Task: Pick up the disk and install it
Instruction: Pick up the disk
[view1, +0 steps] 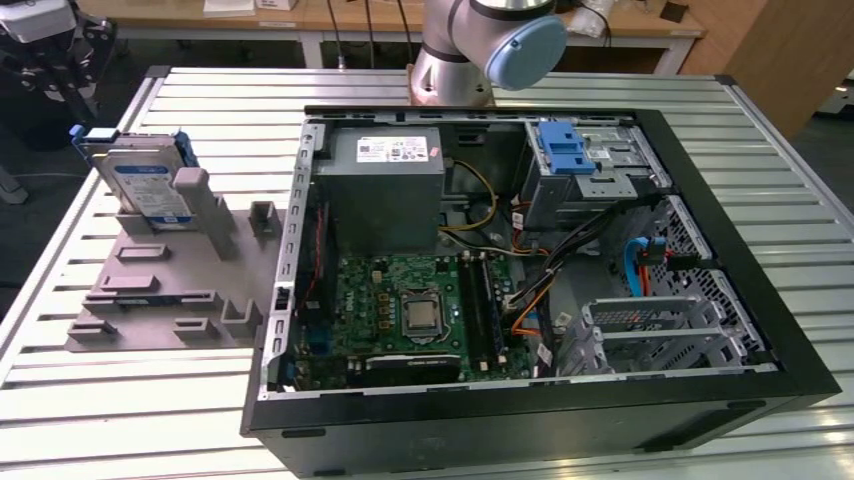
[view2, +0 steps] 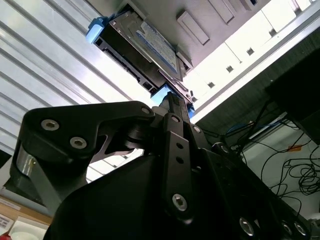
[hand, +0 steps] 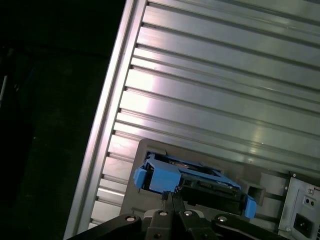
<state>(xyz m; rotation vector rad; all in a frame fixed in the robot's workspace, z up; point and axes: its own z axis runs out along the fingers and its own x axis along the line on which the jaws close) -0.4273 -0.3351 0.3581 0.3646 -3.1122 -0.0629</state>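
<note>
The disk (view1: 140, 180), silver with a white-and-blue label in a blue carrier bracket, stands upright in a grey holder (view1: 174, 290) at the exterior view's left, beside the open computer case. My gripper (view1: 60, 75) hangs dark just behind and above it, apart from it. In the first wrist view the gripper (hand: 171, 200) is shut with nothing between its fingers, its tips close over the blue bracket of the disk (hand: 192, 181). The second wrist view shows the gripper (view2: 172, 102) pointing at the disk (view2: 145, 42) and its blue end.
The open computer case (view1: 747, 250) lies flat on the slatted metal table (view1: 80, 420). Inside are a grey power supply box (view1: 387, 190), a green motherboard (view1: 400, 310) and a drive cage with a blue latch (view1: 567, 150). The table's edge runs close along the left side of the holder.
</note>
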